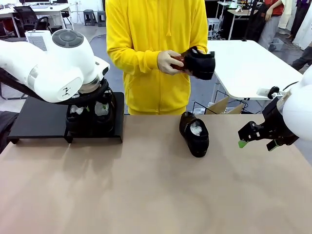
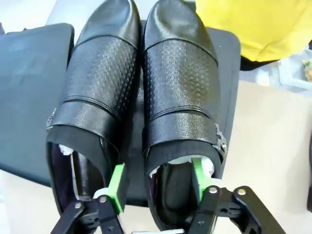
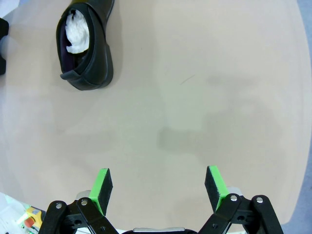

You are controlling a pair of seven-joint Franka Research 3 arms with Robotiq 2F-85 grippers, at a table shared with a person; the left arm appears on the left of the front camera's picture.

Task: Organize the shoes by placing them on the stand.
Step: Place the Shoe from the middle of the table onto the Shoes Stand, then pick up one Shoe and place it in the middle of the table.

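Two glossy black shoes (image 2: 95,83) (image 2: 178,83) sit side by side on the black stand (image 1: 39,122), toes pointing away from me. My left gripper (image 2: 156,183) hangs over their heels with its jaws open. One green pad is between the shoes and the other is inside the right-hand shoe, whose inner wall stands loose between them. A third shoe (image 1: 194,134), stuffed with white paper, lies on the table (image 1: 146,195) right of centre. The person holds a fourth shoe (image 1: 201,63) at chest height. My right gripper (image 1: 258,141) hovers open above the table at the right.
The person in a yellow hoodie (image 1: 156,53) stands at the far edge and holds a small reddish-brown brush (image 1: 179,61) against the shoe. The left half of the stand is bare. A white table (image 1: 248,63) and a cardboard box (image 1: 222,105) sit behind.
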